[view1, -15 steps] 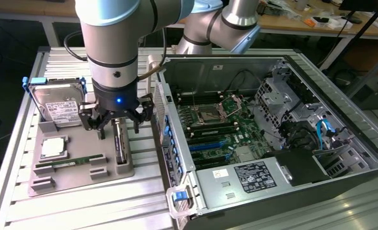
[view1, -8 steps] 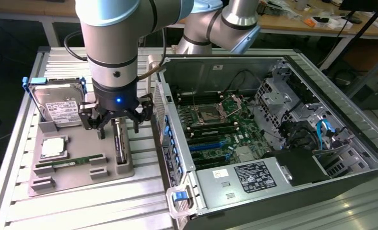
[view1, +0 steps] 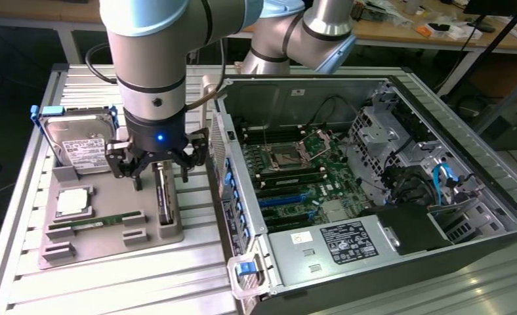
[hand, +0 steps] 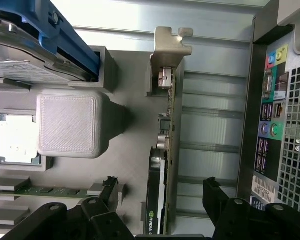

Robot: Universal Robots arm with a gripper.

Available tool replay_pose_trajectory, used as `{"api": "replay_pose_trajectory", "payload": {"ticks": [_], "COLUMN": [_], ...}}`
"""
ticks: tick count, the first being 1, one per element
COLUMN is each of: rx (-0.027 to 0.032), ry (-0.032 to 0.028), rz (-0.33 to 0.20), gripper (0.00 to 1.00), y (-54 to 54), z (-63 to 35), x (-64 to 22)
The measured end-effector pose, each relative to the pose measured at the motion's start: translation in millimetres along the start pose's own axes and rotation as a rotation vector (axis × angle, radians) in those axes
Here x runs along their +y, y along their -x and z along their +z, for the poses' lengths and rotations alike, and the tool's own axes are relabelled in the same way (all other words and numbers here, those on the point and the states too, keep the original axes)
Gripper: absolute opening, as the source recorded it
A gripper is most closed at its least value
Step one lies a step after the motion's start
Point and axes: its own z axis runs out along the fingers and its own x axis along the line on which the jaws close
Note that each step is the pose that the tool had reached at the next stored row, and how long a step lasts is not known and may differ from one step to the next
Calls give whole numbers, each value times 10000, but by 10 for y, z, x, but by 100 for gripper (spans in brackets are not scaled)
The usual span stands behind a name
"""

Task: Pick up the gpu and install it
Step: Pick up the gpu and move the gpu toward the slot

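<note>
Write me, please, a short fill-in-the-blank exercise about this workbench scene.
1. The end effector is poised over the gpu with its jaws ____.
2. The hard drive sits in a frame coloured ____.
3. The narrow memory stick has a board coloured ____.
4. The open computer case lies on the exterior view's ____ of the gpu.

Missing words: open; blue; green; right.

My arm [view1: 151,62]: silver-grey tubes w/ pale-blue joint caps; black wrist, blue LED [view1: 159,138] lit; black end effector [view1: 161,178], bolted linkage fingers [hand: 92,220].
</note>
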Motion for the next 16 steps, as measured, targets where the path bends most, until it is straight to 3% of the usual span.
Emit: {"api": "replay_pose_trajectory", "payload": {"ticks": [13, 16], "rx": [0, 0], "ry": [0, 0], "rz": [0, 0], "gripper": [77, 58], "y": [-1, 0], "z": [0, 0], "x": [0, 0]}}
